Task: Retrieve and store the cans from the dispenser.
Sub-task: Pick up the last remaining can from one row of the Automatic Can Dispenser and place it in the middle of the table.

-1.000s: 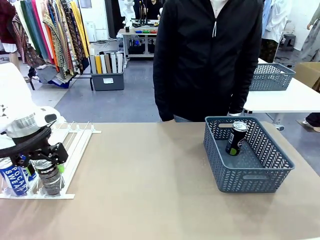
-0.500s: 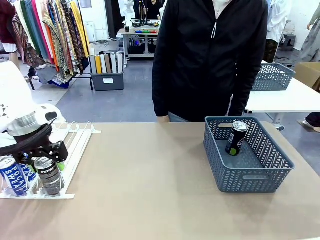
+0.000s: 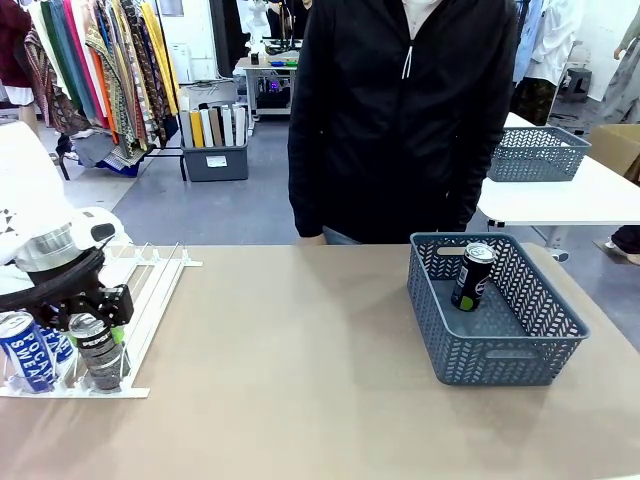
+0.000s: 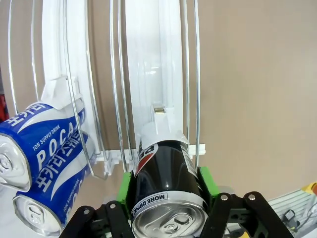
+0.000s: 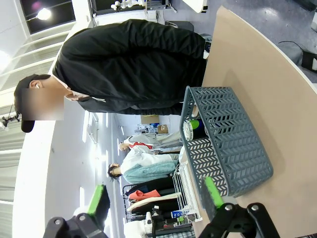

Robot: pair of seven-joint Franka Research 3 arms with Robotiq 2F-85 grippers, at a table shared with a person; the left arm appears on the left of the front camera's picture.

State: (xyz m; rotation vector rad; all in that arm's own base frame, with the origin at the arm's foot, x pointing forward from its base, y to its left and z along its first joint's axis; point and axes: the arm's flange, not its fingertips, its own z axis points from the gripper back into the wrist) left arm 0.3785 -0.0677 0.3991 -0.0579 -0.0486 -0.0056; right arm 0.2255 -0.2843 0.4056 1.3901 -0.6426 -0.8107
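Left wrist view: the Pepsi can (image 4: 163, 163) is clamped between the left gripper's (image 4: 167, 186) green pads at the dispenser's (image 4: 158, 74) low end, flanked by rails. Two Pocari cans (image 4: 44, 144) are lodged beside it. Near the table's (image 3: 300, 400) right edge a basket (image 3: 500, 345) is set, with a black-and-green can (image 3: 472, 277) inside. The right gripper (image 5: 156, 196) is held wide, empty.

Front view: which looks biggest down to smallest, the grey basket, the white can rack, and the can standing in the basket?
1-2. Grey basket and white can rack: about alike; the robot arm hides part of the rack, so I won't rank them.
3. Can in the basket: clearly smallest.
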